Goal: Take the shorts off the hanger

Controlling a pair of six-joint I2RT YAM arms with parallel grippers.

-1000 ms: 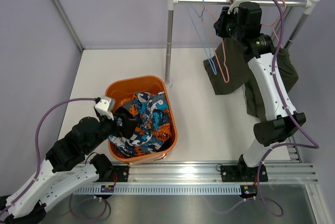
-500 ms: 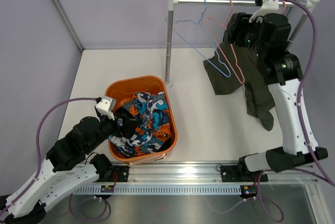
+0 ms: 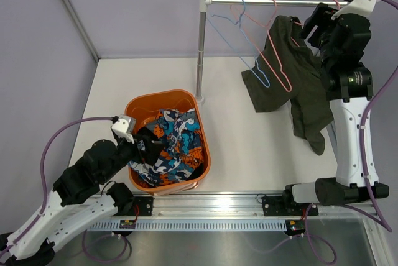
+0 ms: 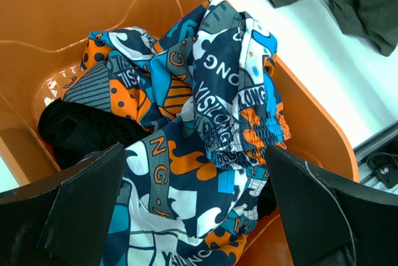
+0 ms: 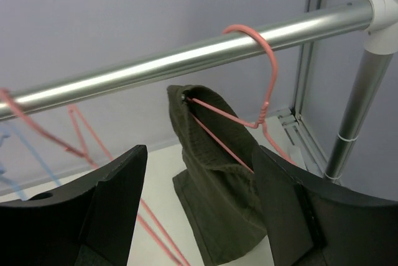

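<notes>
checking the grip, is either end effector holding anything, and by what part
Nothing is held. The right end effector is open in front of the green shorts on the pink hanger; the left end effector is open over the basket.

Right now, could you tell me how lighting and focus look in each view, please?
Top external view: soft, even light, all sharp, with a sheen on the metal rail at the near edge. Left wrist view: patterned shorts crisp, the left hand's fingers dark and soft. Right wrist view: a glare streak along the rod, green shorts clear.
</notes>
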